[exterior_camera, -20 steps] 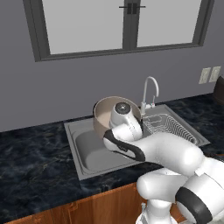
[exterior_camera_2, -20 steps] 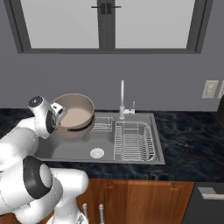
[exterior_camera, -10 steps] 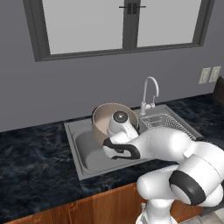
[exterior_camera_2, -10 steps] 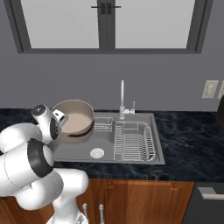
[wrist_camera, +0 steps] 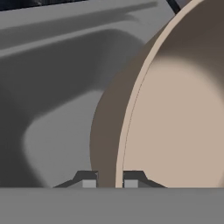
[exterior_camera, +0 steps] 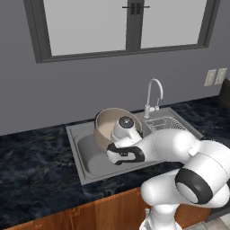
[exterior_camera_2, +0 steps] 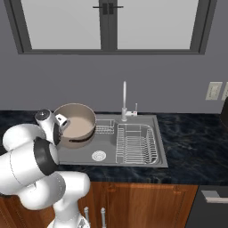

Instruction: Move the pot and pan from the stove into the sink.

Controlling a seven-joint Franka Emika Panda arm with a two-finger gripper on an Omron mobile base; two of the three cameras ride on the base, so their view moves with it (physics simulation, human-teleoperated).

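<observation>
The robot's dark two-finger pincer [wrist_camera: 106,179] is sitting clamped on the rim of the large, deep beige round pot [exterior_camera_2: 76,125], one tip inside the wall and one outside. The pot is hanging tilted over the left part of the rectangular grey steel sink [exterior_camera_2: 109,153], above the basin floor. The basin is lying directly beneath the pot, so lowering looks like the move ahead.

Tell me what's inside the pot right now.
Nothing shows in the pot: just its pale inner wall and floor. The fingers pinch its rim over the sink; the arm covers the near inside.
</observation>
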